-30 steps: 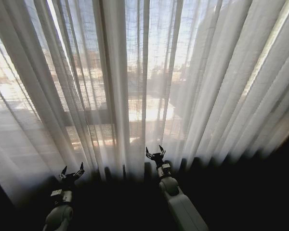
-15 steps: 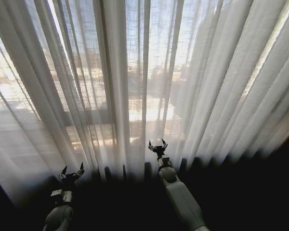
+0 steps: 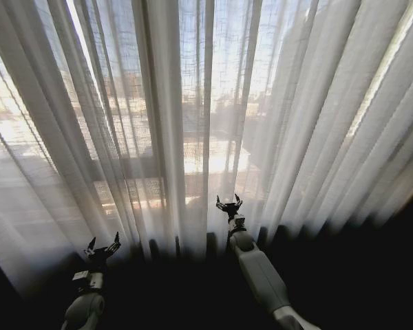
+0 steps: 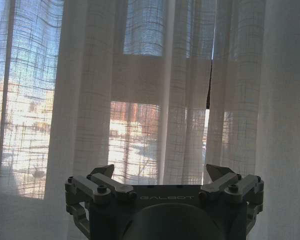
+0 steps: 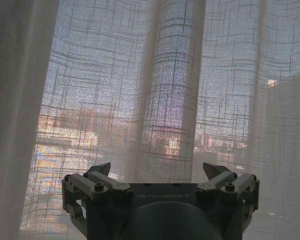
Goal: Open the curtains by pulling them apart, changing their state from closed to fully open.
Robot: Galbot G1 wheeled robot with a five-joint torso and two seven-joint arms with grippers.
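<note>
The curtains (image 3: 193,124) hang shut across the window in long sheer white pleats, with daylight coming through. My right gripper (image 3: 229,203) is open and reaches up near the fabric at the centre, close to a pleat (image 5: 177,90) straight ahead of its fingers (image 5: 102,170). My left gripper (image 3: 102,245) is open and stays low at the left, short of the curtains (image 4: 140,100). A thin dark slit (image 4: 210,80) between two panels appears in the left wrist view. Neither gripper holds any fabric.
A dark horizontal window bar (image 3: 124,168) crosses behind the fabric. The floor below the curtain hem (image 3: 344,275) is dark. Folds of curtain spread wide to the right (image 3: 358,137).
My right arm has stretched forward and slightly right, bringing its open gripper closer to the curtain. The left arm has stayed in place.
</note>
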